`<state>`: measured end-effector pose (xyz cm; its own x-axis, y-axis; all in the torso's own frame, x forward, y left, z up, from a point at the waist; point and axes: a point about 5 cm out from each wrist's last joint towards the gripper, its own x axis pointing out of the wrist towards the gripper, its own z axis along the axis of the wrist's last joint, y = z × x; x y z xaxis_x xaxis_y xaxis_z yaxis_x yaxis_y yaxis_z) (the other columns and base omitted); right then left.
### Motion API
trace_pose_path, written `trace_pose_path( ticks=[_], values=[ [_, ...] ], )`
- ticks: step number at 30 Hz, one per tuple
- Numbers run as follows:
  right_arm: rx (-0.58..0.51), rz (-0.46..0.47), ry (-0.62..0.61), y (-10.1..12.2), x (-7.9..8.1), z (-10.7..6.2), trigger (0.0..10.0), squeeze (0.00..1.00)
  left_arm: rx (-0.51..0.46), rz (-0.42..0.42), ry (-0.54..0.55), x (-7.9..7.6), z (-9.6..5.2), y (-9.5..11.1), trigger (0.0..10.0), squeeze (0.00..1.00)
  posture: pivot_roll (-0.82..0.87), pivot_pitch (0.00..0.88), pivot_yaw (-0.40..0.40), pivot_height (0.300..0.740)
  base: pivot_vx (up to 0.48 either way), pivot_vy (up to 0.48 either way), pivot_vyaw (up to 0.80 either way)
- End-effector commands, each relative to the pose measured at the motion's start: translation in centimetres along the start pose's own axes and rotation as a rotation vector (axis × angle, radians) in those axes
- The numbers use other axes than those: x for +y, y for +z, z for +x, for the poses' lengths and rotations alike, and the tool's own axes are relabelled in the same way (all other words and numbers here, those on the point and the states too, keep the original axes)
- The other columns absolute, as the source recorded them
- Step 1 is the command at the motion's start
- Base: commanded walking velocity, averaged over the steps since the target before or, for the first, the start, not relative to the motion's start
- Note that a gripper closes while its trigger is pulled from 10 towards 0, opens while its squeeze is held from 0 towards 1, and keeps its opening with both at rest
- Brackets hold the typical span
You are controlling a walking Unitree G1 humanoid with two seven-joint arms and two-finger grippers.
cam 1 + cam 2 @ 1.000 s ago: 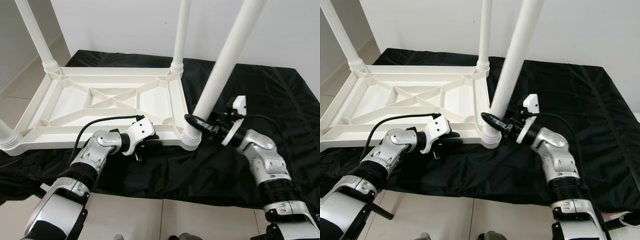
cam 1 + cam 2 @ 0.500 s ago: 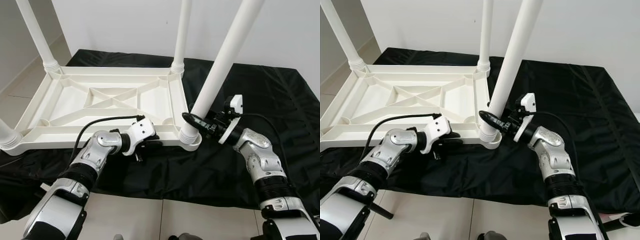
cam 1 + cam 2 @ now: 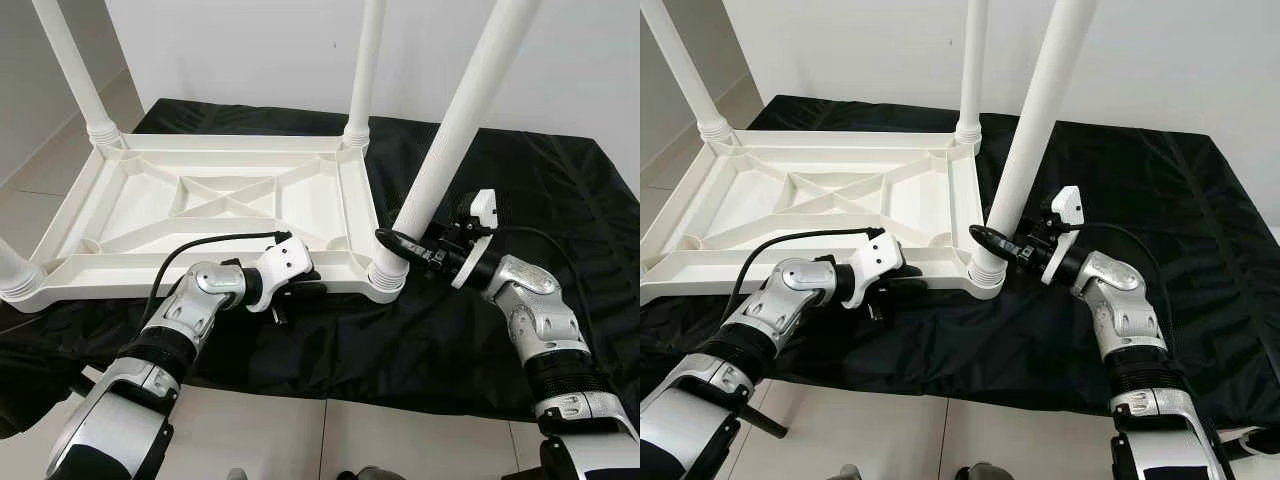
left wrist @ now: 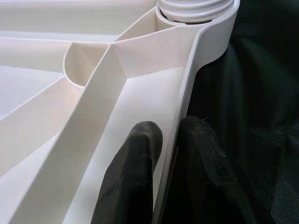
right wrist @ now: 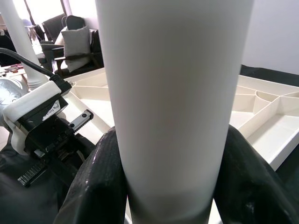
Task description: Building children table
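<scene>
The white plastic table top [image 3: 220, 200] lies upside down on a black cloth. Its near right leg [image 3: 460, 120] stands in the corner socket [image 3: 385, 278] and leans to the right. My right gripper [image 3: 400, 245] is shut on this leg just above the socket; in the right wrist view the black fingers [image 5: 98, 182] hug both sides of the leg [image 5: 173, 93]. My left gripper [image 3: 300, 290] is shut on the table's near rim, left of that corner. The left wrist view has one finger [image 4: 135, 177] inside the rim [image 4: 187, 107] and the other outside.
Three more white legs stand in the other corners: far left [image 3: 70, 65], far right [image 3: 362, 70] and near left [image 3: 10, 270]. The black cloth [image 3: 560, 200] spreads out to the right. Pale floor tiles [image 3: 330, 440] lie in front, and a white wall stands behind.
My right gripper swung slightly left along the leg's base, then back right, and the leg still leans to the right as before. The left gripper has kept its hold on the rim.
</scene>
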<state>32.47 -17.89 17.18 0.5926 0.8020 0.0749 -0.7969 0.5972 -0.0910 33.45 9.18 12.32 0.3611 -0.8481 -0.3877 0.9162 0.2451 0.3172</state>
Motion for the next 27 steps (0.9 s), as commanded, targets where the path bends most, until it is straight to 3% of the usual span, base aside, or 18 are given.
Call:
trace_pose_path(
  ticks=[1,11,27],
  values=[
    [0.129,0.043,-0.001,-2.5,0.4,-0.8,10.0,0.0,-0.014,0.022,-0.147,-1.0,0.2,0.4,10.0,0.0,-0.09,0.022,-0.005,0.74,0.0,0.0,0.0],
    [0.143,0.05,0.057,-3.3,1.0,-0.2,10.0,0.0,-0.012,0.02,-0.147,-1.1,0.1,0.4,10.0,0.0,-0.09,0.02,-0.003,0.74,0.0,0.0,0.0],
    [0.135,-0.02,0.128,-3.0,1.1,0.6,10.0,0.0,-0.02,0.015,-0.151,-1.3,0.0,0.5,10.0,0.0,-0.08,0.033,-0.008,0.74,0.0,0.0,0.0]
  ],
)
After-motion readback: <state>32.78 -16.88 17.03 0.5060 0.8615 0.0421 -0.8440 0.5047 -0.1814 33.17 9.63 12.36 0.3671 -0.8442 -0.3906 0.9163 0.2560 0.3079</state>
